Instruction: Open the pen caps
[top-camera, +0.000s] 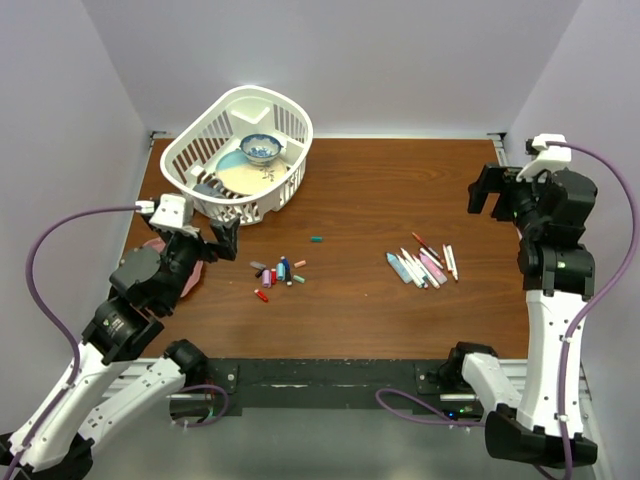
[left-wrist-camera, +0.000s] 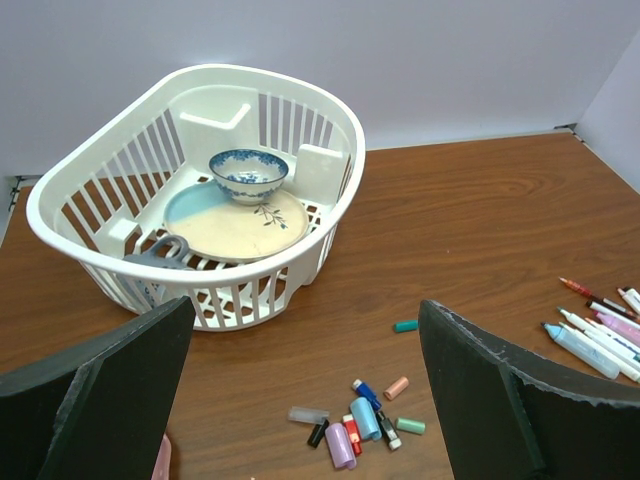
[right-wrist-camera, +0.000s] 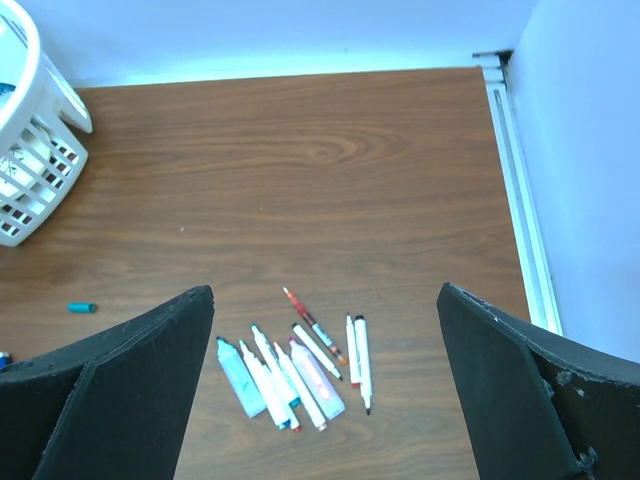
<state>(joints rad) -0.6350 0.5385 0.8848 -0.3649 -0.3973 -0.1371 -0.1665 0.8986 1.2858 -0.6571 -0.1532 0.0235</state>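
Note:
The pen caps (top-camera: 278, 272) lie in a small loose heap left of the table's middle, with one teal cap (top-camera: 316, 240) apart to the right. They also show in the left wrist view (left-wrist-camera: 360, 420). The pens (top-camera: 425, 265) lie side by side right of the middle, uncapped, and show in the right wrist view (right-wrist-camera: 295, 370). My left gripper (top-camera: 222, 248) is open and empty, raised left of the caps. My right gripper (top-camera: 488, 190) is open and empty, raised at the far right, behind the pens.
A white slotted basket (top-camera: 300, 120) stands at the back left, holding a blue-patterned bowl (top-camera: 260, 148) and a plate (left-wrist-camera: 250, 225). A pink object (top-camera: 195, 278) lies under the left arm. White walls close the back and sides.

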